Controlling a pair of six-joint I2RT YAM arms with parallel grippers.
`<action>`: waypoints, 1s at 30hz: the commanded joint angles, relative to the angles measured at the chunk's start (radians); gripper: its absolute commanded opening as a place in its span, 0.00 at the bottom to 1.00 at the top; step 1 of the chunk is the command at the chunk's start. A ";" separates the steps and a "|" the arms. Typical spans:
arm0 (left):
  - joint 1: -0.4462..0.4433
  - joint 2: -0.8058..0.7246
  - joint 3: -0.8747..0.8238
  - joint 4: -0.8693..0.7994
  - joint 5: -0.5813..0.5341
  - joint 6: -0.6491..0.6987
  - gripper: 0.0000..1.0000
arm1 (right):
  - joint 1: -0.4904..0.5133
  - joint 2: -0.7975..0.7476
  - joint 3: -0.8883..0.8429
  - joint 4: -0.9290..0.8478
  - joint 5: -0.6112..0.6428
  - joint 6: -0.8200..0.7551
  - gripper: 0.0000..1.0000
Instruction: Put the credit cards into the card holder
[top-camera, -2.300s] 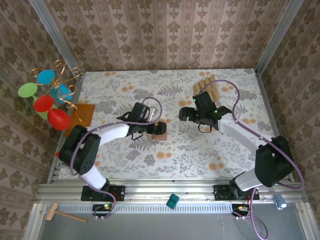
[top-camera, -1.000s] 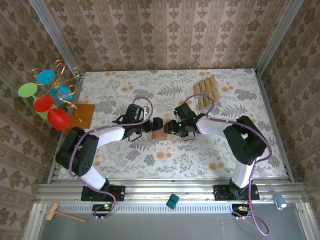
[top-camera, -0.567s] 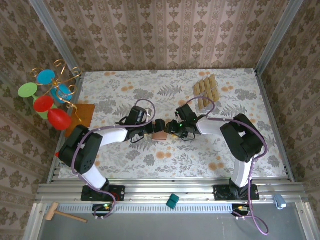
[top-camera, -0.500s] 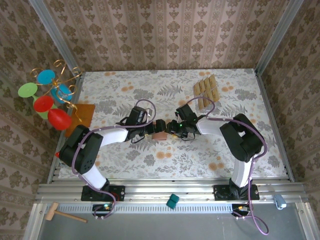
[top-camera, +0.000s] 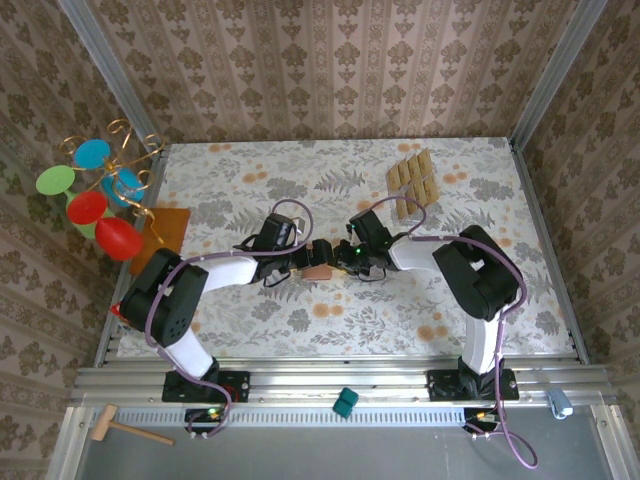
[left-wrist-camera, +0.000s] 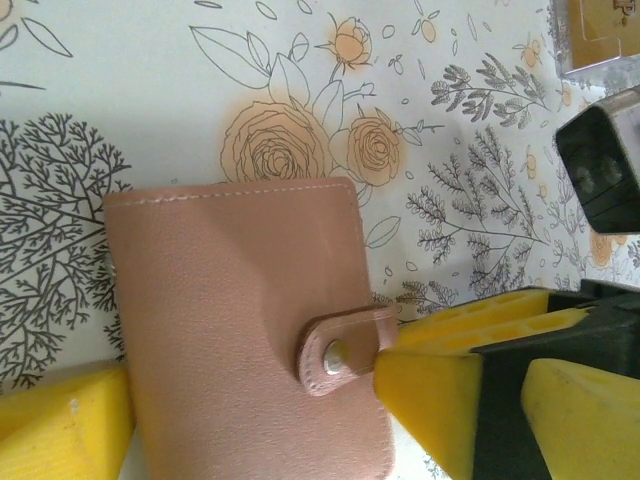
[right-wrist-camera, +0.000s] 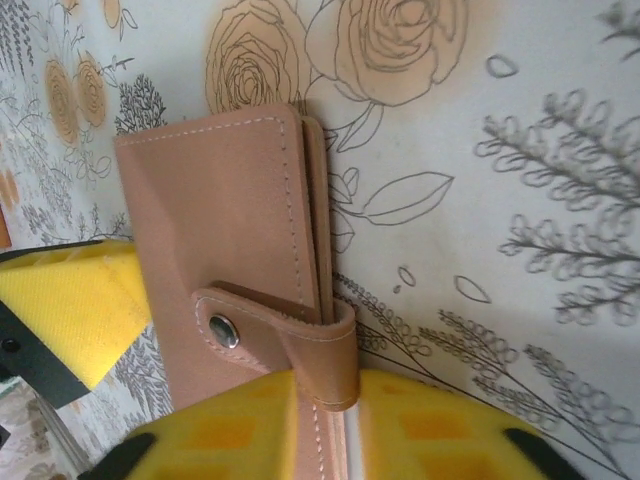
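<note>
The card holder (top-camera: 318, 268) is a closed salmon-brown wallet lying flat at the table's middle, its snap strap (left-wrist-camera: 345, 352) fastened. My left gripper (top-camera: 302, 258) is open and straddles the wallet (left-wrist-camera: 230, 330); one yellow finger (left-wrist-camera: 60, 420) sits at its left edge. From the right, my right gripper (top-camera: 339, 258) is closing its jaws on the strap (right-wrist-camera: 325, 345) where it wraps the wallet's edge (right-wrist-camera: 225, 210), with yellow pads (right-wrist-camera: 230, 430) on either side of it. The credit cards (top-camera: 412, 180), tan and alike, lie in rows at the back right, away from both grippers.
An orange-brown mat (top-camera: 165, 228) lies at the left edge beside a wire stand with coloured discs (top-camera: 95, 195). A wooden mallet (top-camera: 125, 430) and a teal block (top-camera: 345, 402) sit off the table by the front rail. Patterned walls enclose the table.
My right gripper came over from near the cards to the wallet's right edge and its jaws narrowed onto the strap. My left gripper stayed open at the wallet.
</note>
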 joint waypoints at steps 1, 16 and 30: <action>-0.019 0.014 0.024 0.028 0.024 -0.021 1.00 | 0.029 0.022 -0.010 0.080 -0.063 0.020 0.16; 0.030 -0.059 0.054 -0.014 0.003 -0.022 1.00 | 0.024 -0.080 -0.087 0.085 -0.031 0.026 0.00; 0.188 -0.134 0.051 -0.173 0.056 0.087 1.00 | -0.018 -0.197 -0.113 0.034 -0.023 -0.008 0.00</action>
